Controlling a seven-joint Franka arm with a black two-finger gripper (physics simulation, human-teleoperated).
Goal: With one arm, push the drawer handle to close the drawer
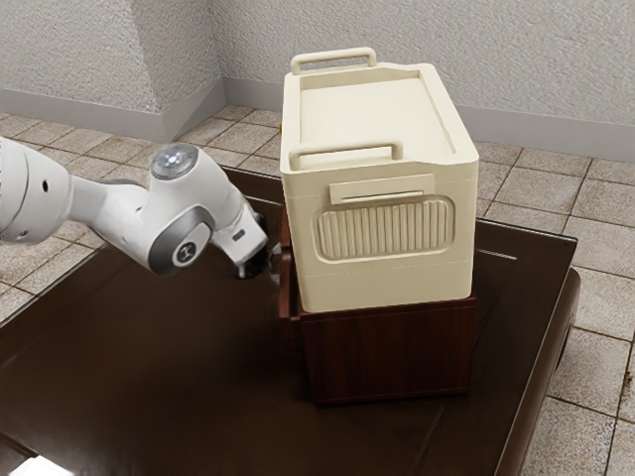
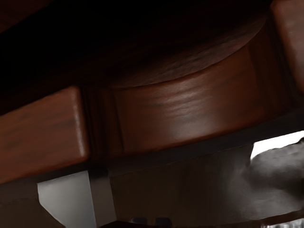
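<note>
My black gripper (image 1: 262,266) is at the near side of the drawer front (image 1: 289,297), on the exterior view's left of the dark red wooden cabinet (image 1: 392,352). The drawer front stands a little out from the cabinet body. Whether the gripper touches it, I cannot tell. In the wrist view the reddish-brown drawer front (image 2: 185,107) is very close, with a curved dip in its edge and a dark space beside it. The handle cannot be made out clearly. Part of the drawer is hidden behind the cream box and the hand.
A large cream box (image 1: 387,273) with bar handles rests on top of the cabinet. Both stand on a dark, glossy table (image 1: 169,367). Tiled floor and a pale wall lie beyond the table.
</note>
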